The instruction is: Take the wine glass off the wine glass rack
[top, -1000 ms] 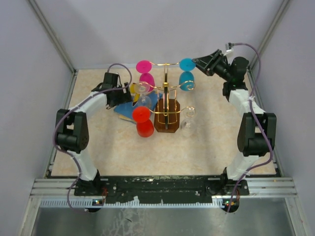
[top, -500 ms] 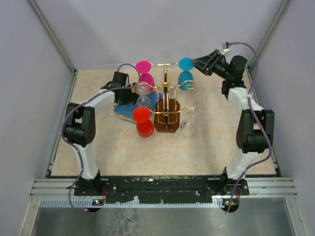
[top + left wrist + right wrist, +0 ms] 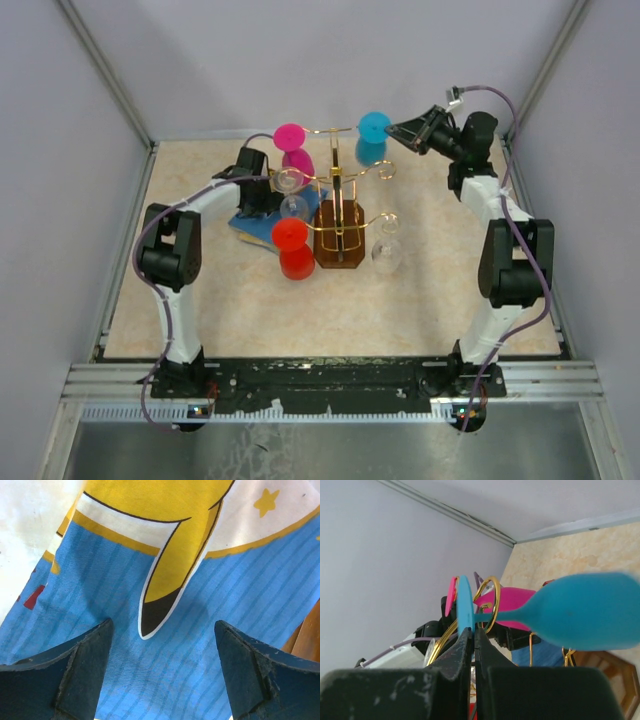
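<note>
Pale grey walls box in a beige, mottled tabletop (image 3: 450, 290), and at its centre stands the wine glass rack (image 3: 338, 215), gold wire on a dark hexagonal base. Up at the far right arm of that rack hangs the cyan wine glass (image 3: 373, 128), upside down, foot on top, and that is where the action is. The right hand (image 3: 397, 130) has reached in from the side and its fingers are pressed together on the edge of the thin cyan foot. From the right wrist view, the disc slips straight down between the 2 fingers (image 3: 462, 645), so I judge it a pinch on the foot. That grip makes sense: the foot is the part resting above the wire, so sliding it outward along the arm should free the glass.

Over on the other side, the left hand (image 3: 162, 670) hovers spread wide over a blue and yellow cloth (image 3: 200, 620), holding nothing. A pink glass (image 3: 293, 150), a red glass (image 3: 292, 250) and a clear glass (image 3: 385, 255) hang from other arms, close enough to get knocked.
</note>
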### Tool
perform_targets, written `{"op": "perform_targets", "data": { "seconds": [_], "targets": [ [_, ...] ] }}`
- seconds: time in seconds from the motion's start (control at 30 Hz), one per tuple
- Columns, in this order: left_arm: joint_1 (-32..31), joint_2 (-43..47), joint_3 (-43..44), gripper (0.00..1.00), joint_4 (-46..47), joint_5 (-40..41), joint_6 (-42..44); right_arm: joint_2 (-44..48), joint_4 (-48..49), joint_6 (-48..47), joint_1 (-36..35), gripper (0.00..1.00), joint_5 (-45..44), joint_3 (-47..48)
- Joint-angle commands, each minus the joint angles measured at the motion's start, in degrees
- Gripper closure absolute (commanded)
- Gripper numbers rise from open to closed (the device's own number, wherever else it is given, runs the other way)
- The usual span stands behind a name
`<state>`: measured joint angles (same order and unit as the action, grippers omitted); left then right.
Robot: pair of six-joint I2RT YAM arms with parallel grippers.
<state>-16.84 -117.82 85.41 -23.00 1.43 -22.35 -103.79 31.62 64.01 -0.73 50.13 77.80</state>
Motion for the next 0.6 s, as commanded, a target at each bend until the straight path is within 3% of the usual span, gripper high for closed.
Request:
{"op": "perform_targets", "data": {
  "seconds": [0.0, 0.2, 0.57],
  "targets": [
    [2.0, -2.8, -0.5, 0.11, -5.8, 3.7, 0.3, 0.2, 1.2, 0.3, -0.8, 1.0, 1.3, 3.6],
    [4.5, -2.8, -0.7, 0.09, -7.4, 5.8, 1.3, 0.2, 2.0, 1.4, -0.4, 1.0, 1.0, 3.1],
    [17.9, -1.4, -1.5, 0.07, -9.0, 4.7, 1.8, 1.4, 6.7, 5.9, 1.5, 1.0, 2.6, 1.9]
  ]
}}
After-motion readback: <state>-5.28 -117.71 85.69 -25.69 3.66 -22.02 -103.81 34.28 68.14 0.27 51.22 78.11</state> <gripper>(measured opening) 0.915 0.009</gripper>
